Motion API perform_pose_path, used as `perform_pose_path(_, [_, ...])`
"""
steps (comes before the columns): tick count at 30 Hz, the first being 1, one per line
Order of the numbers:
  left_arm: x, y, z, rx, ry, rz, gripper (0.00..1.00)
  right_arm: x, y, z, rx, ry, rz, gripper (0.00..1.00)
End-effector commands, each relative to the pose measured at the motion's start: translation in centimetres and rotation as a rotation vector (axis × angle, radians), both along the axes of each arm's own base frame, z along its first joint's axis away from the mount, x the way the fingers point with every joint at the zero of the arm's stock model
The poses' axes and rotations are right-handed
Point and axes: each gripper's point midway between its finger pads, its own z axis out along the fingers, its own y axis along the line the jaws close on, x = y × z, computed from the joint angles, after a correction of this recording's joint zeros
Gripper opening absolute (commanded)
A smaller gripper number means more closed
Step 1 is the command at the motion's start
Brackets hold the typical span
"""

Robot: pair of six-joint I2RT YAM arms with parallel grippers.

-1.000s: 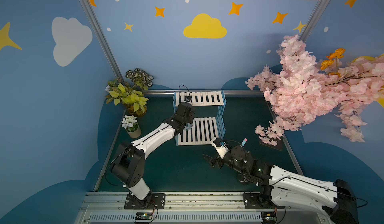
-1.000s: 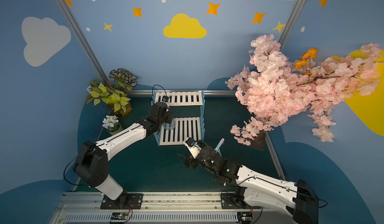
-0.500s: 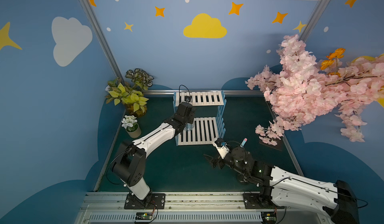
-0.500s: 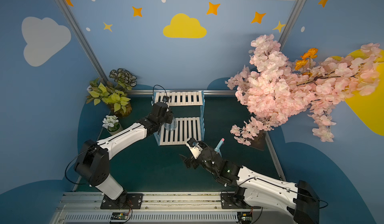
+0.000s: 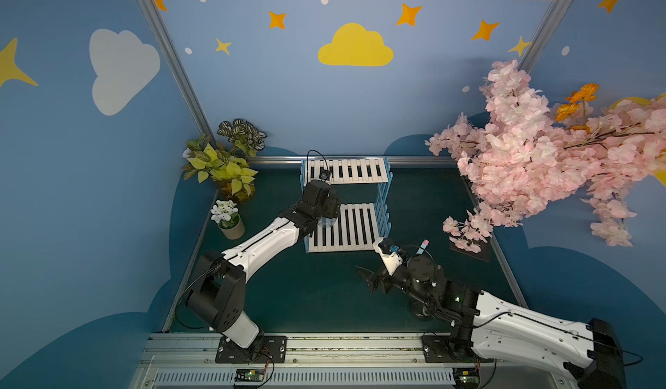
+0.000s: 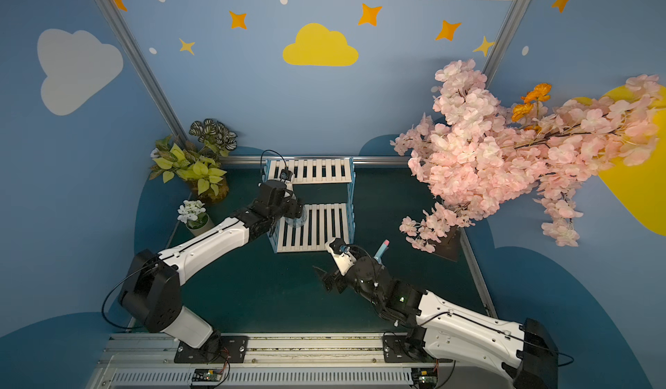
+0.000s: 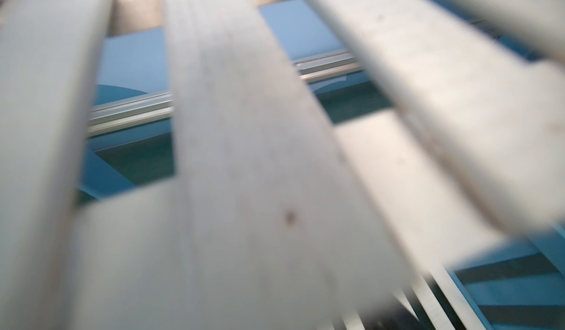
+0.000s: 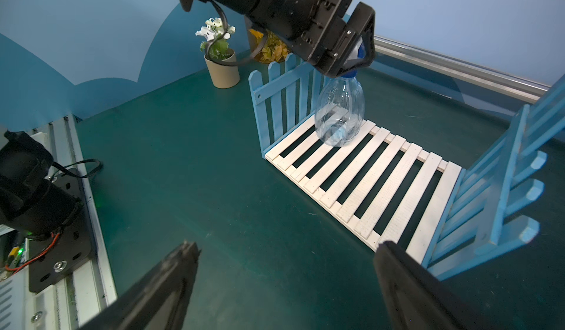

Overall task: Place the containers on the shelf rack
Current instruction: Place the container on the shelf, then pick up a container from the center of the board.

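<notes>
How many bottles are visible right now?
2. The clear spray bottle stands on the shelf rack's lower shelf; only the teal bottle's pink-tipped spout shows behind the right arm. Another may be hidden by that arm.

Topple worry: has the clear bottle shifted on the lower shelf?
No: the clear bottle stays upright at the same end of the lower shelf, beside the blue fence side.

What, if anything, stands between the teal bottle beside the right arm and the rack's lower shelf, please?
In both top views the right arm's wrist camera and the rack's blue side fence sit between the teal bottle and the lower shelf. The shelf's open front looks unobstructed, and the clear bottle takes only its other end.
</notes>
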Motion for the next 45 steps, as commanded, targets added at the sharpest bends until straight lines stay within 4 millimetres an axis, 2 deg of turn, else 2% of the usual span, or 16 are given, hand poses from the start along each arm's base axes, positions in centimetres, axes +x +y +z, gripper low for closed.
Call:
perform_pose_path(1, [-1.8,-0.2,2.1,-0.038,-0.023,-0.067,0.90,0.0,-1.0,2.1,0.042,0.008,-0.030,0.96])
perform_pose_path(6, [-4.8,-0.2,4.4,-0.090,-0.051,-0.158,0.91,0.4,-3.8,3.8,0.070,0.024,-0.140,0.96])
perform_pose_path(13, [-9.6,0.2,7.2,-0.131,-0.080,-0.273,0.91,0.1,-9.1,6.1,0.074,0.119,-0.313,0.95])
perform_pose_path(15, [-11.0,0.2,7.2,-0.135,-0.085,-0.322,0.91,0.0,-10.8,6.7,0.060,0.150,-0.371,0.95])
perform_pose_path(18, [-12.7,0.7,5.7,-0.101,-0.035,-0.355,0.91,0.0,-13.8,7.5,0.047,0.203,-0.504,0.94])
perform_pose_path(20, [-13.7,1.1,4.8,-0.087,0.003,-0.366,0.91,-0.1,-15.3,8.4,0.047,0.225,-0.568,0.93])
perform_pose_path(23, [-15.2,0.3,4.9,-0.148,0.028,-0.423,0.91,-0.2,-16.9,9.1,0.003,0.249,-0.638,0.91])
perform_pose_path(28, [-17.5,-0.4,5.3,-0.170,0.038,-0.538,0.92,0.0,-17.6,9.0,-0.099,0.294,-0.723,0.91])
perform_pose_path(32, [-19.6,-1.6,5.4,-0.197,0.047,-0.678,0.92,0.1,-17.7,8.1,-0.042,0.365,-0.788,0.92])
perform_pose_path(37, [-21.5,-2.6,6.1,-0.252,0.030,-0.785,0.92,0.3,-16.9,5.6,-0.070,0.461,-0.836,0.89])
perform_pose_path(42, [-21.6,-3.0,6.1,-0.271,0.063,-0.807,0.92,0.9,-16.5,2.6,-0.136,0.527,-0.888,0.86])
perform_pose_path(45, [-21.9,-3.1,6.0,-0.289,0.074,-0.812,0.92,1.7,-15.5,1.3,-0.158,0.569,-0.886,0.83])
